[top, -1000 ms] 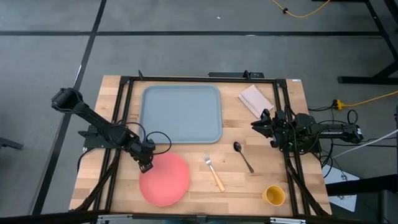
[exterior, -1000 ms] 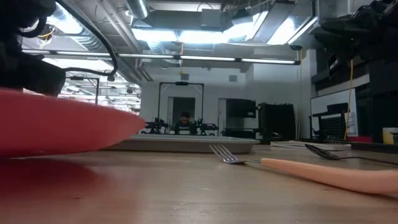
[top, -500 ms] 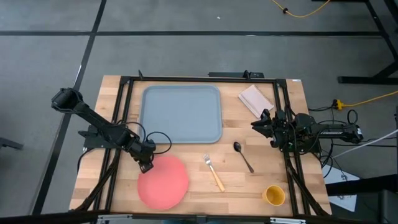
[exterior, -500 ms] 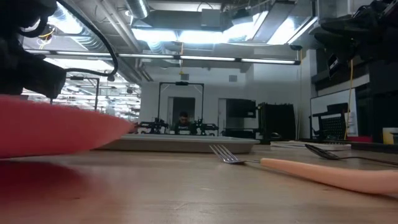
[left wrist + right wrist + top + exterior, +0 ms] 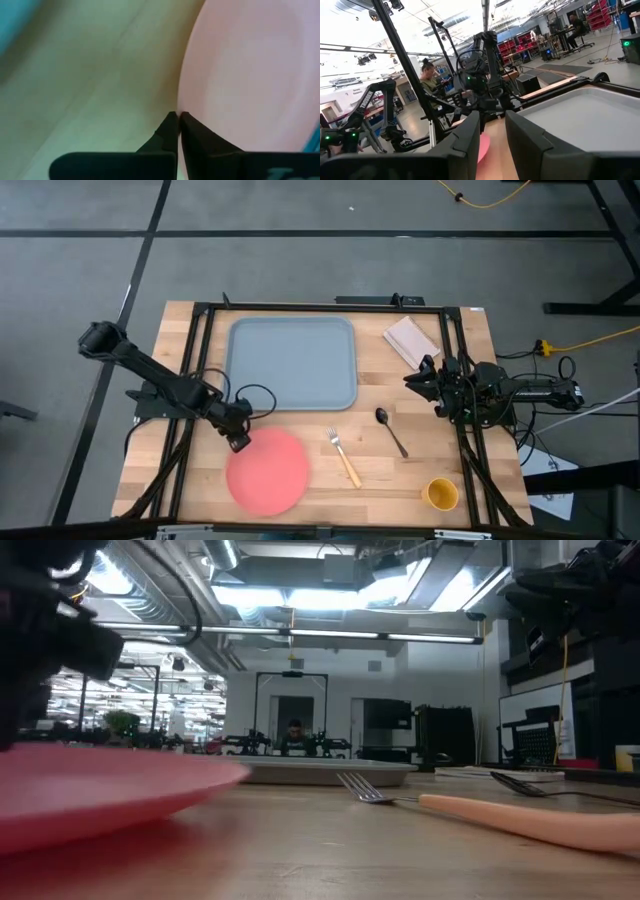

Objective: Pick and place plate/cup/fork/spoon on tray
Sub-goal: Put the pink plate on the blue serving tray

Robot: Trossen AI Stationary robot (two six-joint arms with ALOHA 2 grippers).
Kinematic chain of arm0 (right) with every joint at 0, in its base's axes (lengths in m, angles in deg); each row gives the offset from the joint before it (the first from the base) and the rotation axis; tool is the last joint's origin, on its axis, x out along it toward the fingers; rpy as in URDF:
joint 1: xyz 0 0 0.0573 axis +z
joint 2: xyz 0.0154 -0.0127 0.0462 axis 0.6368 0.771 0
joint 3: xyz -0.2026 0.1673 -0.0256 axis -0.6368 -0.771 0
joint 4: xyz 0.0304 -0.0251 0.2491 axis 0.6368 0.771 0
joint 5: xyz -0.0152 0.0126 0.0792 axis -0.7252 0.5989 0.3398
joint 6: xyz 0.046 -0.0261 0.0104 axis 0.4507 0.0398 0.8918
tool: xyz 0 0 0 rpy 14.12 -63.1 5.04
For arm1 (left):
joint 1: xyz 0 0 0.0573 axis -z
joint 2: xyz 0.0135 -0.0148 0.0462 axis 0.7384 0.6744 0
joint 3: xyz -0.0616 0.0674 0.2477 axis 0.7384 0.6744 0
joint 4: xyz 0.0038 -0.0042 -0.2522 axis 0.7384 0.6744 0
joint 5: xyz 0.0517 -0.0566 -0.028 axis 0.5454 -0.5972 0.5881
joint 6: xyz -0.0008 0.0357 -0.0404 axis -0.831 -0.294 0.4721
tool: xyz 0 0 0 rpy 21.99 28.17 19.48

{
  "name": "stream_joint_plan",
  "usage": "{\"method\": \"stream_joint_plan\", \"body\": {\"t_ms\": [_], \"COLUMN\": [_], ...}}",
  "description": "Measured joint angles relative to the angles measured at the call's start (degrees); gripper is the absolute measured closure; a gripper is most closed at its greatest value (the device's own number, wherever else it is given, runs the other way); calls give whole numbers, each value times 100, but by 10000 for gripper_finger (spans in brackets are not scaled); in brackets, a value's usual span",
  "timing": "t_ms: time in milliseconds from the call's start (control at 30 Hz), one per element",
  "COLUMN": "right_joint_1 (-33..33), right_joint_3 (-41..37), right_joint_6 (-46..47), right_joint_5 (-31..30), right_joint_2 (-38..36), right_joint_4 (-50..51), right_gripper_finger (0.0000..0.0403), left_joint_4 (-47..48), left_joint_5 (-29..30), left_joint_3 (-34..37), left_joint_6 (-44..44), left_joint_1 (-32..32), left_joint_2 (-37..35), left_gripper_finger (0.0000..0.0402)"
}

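Observation:
The salmon-pink plate (image 5: 267,471) is at the table's near left, and my left gripper (image 5: 238,442) is shut on its far-left rim. The plate shows nearly level in the low view (image 5: 100,790). The grey-blue tray (image 5: 291,363) lies at the far middle. The orange-handled fork (image 5: 344,458), the dark spoon (image 5: 391,430) and the yellow cup (image 5: 441,494) lie on the wood to the plate's right. My right gripper (image 5: 422,377) waits open at the table's right side, above the wood. My left gripper pinches the plate's rim (image 5: 186,107) between its two fingers, on the plate's far-left side (image 5: 246,448). The fingers come slanting down from the table's far left. The plate sits nearly level; whether its near side rests on the table I cannot tell.
A white folded napkin (image 5: 411,340) lies at the far right beside the tray. A black frame rail (image 5: 200,360) runs along the table's left side and another (image 5: 455,360) along the right. Bare wood lies between plate and tray.
The plate has tipped from a tilt, its near side high, to nearly level and lower over the table. My left gripper, now shut on the rim, has gone a little toward the table's right edge with it.

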Motion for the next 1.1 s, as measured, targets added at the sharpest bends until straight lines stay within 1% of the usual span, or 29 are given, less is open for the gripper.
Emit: {"method": "stream_joint_plan", "body": {"t_ms": [200,333,467,633,733,867,933,1000,1100], "right_joint_1": [2,2,0,1,2,2,1,2,2], "right_joint_3": [0,0,0,0,0,0,0,0,0], "right_joint_6": [-1,-1,-1,-1,-1,20,21,25,25], "right_joint_5": [0,-2,-2,-2,-4,-3,-4,0,-1], "right_joint_2": [0,-1,0,-1,-1,0,-2,-2,-2], "right_joint_4": [2,2,2,2,2,-77,-137,-138,-140], "right_gripper_finger": [304,304,304,304,304,304,304,304,304], "left_joint_4": [10,26,74,57,59,93,193,268,444], "left_joint_5": [245,734,1419,1548,1740,2365,2617,2676,2529], "left_joint_3": [-169,-197,-197,-197,-197,-197,-197,-201,-199], "left_joint_6": [-118,-57,153,-7,-108,-124,-299,-568,-856], "left_joint_1": [-190,-441,-882,-1487,-1864,-2383,-2650,-2913,-3212], "left_joint_2": [-618,-1145,-1668,-2224,-2484,-2578,-2517,-2294,-1943], "left_gripper_finger": [401,401,401,401,401,401,401,401,401]}}
